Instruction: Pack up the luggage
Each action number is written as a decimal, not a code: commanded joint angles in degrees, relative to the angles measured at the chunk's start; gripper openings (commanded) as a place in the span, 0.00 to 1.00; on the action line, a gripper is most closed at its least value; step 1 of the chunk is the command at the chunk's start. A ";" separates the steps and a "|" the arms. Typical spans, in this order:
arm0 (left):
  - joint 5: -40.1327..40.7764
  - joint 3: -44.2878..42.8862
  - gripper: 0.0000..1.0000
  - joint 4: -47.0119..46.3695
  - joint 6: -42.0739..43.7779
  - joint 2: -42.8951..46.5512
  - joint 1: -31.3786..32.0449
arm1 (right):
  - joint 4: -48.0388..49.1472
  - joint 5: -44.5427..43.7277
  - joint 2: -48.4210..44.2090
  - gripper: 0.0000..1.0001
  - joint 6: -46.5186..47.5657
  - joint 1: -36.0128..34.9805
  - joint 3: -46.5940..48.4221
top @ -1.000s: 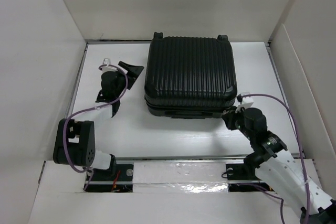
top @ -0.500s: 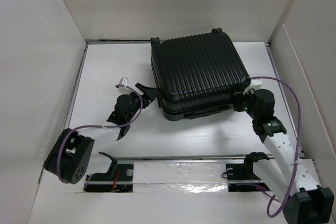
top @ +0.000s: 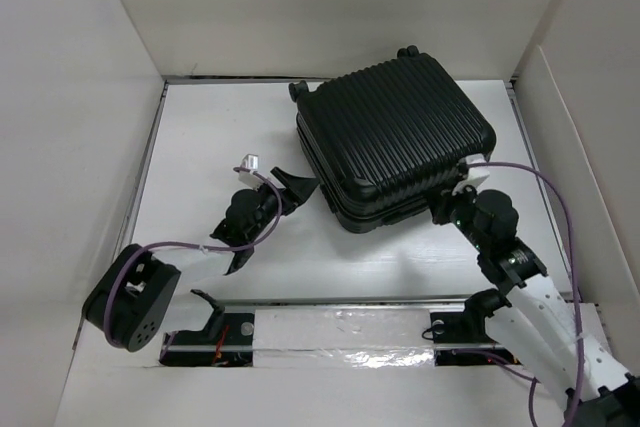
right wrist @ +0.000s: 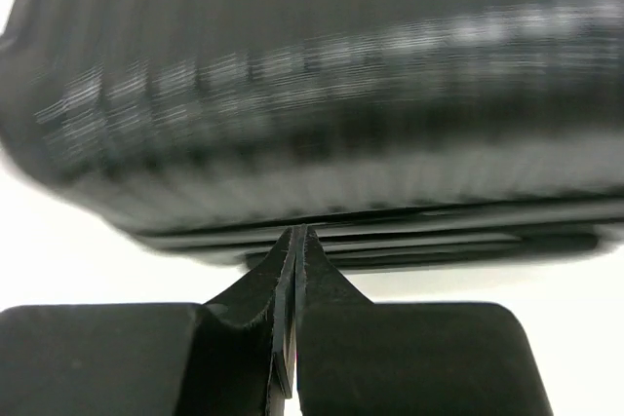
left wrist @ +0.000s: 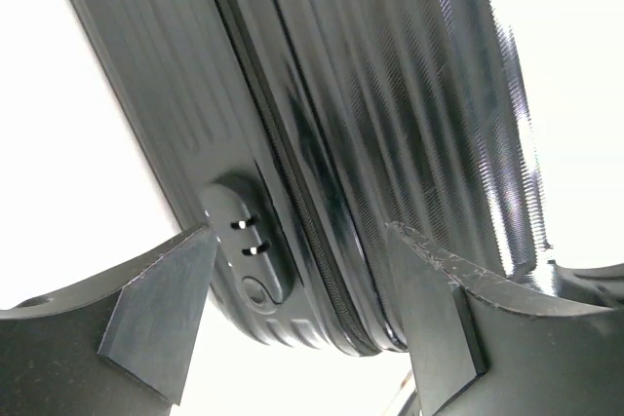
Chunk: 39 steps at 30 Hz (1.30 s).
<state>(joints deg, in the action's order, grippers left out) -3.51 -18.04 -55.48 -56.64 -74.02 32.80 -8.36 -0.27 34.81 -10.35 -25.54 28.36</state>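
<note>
Black ribbed luggage (top: 395,142) closed, lying skewed toward the table (top: 220,137) far right, your left gripper (left wrist: 302,289) spread wide and empty before its lock (left wrist: 249,245), your right gripper (right wrist: 294,241) pinched fully together, tips at the seam (right wrist: 409,224).

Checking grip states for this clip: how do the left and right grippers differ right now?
The left gripper has its fingers wide open; the right gripper has its fingers pressed shut on nothing. The left gripper faces the near left corner of the luggage, with the lock showing between its fingers; the right gripper points at the near right side. Both sit low beside the closed luggage, and neither grips it.
</note>
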 commanded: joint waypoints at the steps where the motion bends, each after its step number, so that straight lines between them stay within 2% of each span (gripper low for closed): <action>1: -0.19 0.82 0.68 0.88 1.70 5.62 -0.98 | 2.38 -1.94 1.13 0.00 -1.87 8.02 -1.29; 2: 0.08 0.99 0.68 1.69 2.23 6.51 -0.98 | 2.21 -0.97 2.79 0.00 -2.22 13.62 -1.03; 4: 0.78 1.43 0.68 3.96 3.99 9.22 -0.98 | 3.95 1.57 2.81 0.00 -3.71 19.62 0.38; 7: 1.75 1.96 0.69 6.95 6.45 11.96 -0.98 | 9.57 9.31 0.96 0.45 -5.29 30.09 3.62; 8: 1.49 1.78 0.69 7.58 7.15 12.40 -0.98 | 9.68 11.59 1.75 0.71 -5.38 31.85 5.89; 10: 0.35 1.52 0.71 8.72 8.47 12.84 -0.98 | 8.54 11.96 8.49 0.92 -4.08 33.98 15.08; 11: -0.27 1.35 0.71 8.73 8.83 12.85 -0.98 | 8.54 11.88 11.92 0.95 -3.80 33.98 18.19; 12: -0.71 1.17 0.72 8.81 9.26 12.67 -0.98 | 8.36 13.70 19.69 0.98 -3.28 34.59 21.53; 13: -1.67 0.99 0.74 8.90 10.05 12.32 -0.98 | 6.45 15.63 23.77 1.00 -1.45 34.59 27.91; 17: -4.57 0.55 0.78 7.76 11.72 10.92 -0.98 | 4.93 20.48 41.89 1.00 -0.37 34.59 40.16; 18: -5.53 0.55 0.78 7.24 12.17 10.83 -0.98 | 4.85 25.27 44.97 1.00 -0.03 35.38 42.20; 21: -9.92 0.38 0.83 4.43 13.40 9.34 -0.98 | 3.18 32.41 58.22 1.00 1.03 35.91 49.21; 22: -10.81 0.38 0.84 3.98 13.66 8.90 -0.98 | 2.13 33.75 58.27 1.00 1.55 35.91 51.07; 23: -11.78 0.12 0.84 3.54 13.84 8.46 -0.98 | 1.08 35.24 63.05 1.00 2.26 35.91 52.92; 27: -13.72 0.20 0.83 2.22 13.75 7.31 -0.98 | -5.17 43.58 71.78 1.00 7.53 30.14 60.66; 33: -9.85 0.99 0.81 2.75 12.26 6.70 1.31 | -4.91 49.57 77.51 1.00 9.03 21.07 65.85; 39: -9.24 2.22 0.80 1.70 11.03 7.57 1.31 | -6.31 48.71 82.17 1.00 6.39 14.30 75.78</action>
<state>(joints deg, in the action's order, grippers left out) -14.72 -16.21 -49.30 -45.10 -67.20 34.02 -6.63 38.24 115.61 -4.10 -2.39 101.43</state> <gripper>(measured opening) 0.802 1.001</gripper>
